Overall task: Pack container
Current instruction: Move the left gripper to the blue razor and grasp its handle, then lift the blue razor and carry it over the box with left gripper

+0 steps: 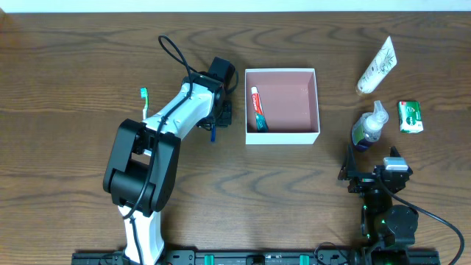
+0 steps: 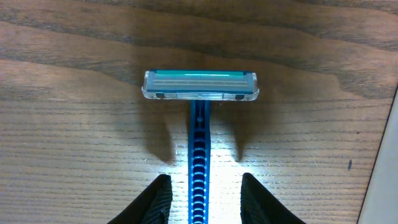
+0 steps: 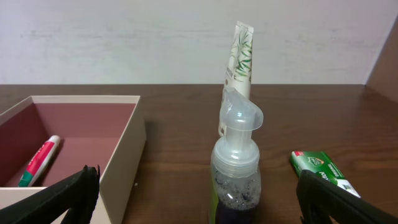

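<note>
The container is a square white box with a pink inside, standing at the table's centre. A red and green toothpaste tube lies along its left wall. My left gripper is low over the table just left of the box. It is open, and its fingers straddle the blue handle of a razor that lies flat, with a gap on each side. My right gripper is wide open near the front right. A clear pump bottle stands just ahead of it, between the finger lines.
A green toothbrush lies left of my left arm. A white leaf-printed tube and a green soap box lie at the right, close to the pump bottle. The container's near corner is left of the right gripper.
</note>
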